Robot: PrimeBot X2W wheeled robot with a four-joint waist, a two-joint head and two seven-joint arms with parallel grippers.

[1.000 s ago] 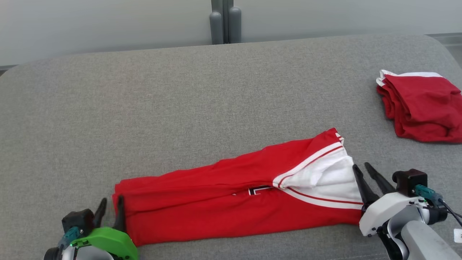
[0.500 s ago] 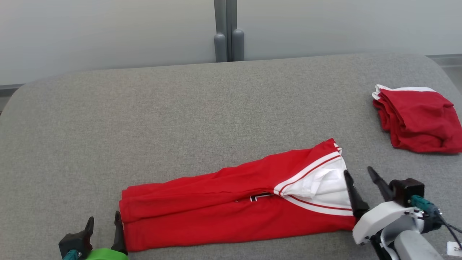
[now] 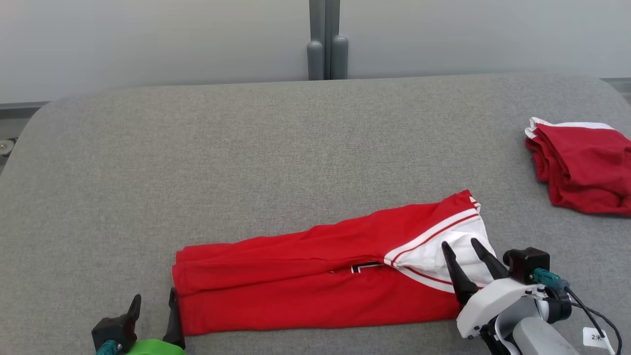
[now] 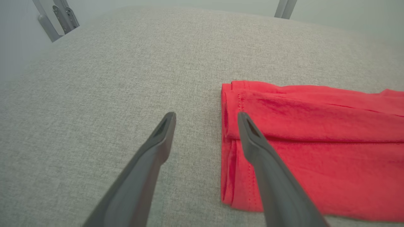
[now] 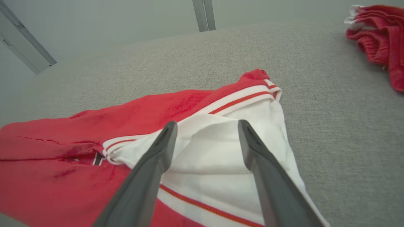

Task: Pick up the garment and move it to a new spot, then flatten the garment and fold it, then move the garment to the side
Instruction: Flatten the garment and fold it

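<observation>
The red garment [image 3: 320, 276] lies folded lengthwise near the bench's [image 3: 246, 148] front edge. The left gripper [image 3: 155, 293], wide open and empty, sits at its left end. The right gripper [image 3: 459, 241], equally open and empty, hovers over its white right end.

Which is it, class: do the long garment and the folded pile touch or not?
Apart: the head view shows bare grey surface between long garment and folded pile.

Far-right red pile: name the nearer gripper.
Right. The right gripper is over the white end of the garment, short of the pile; the left gripper sits by its opposite hem.
</observation>
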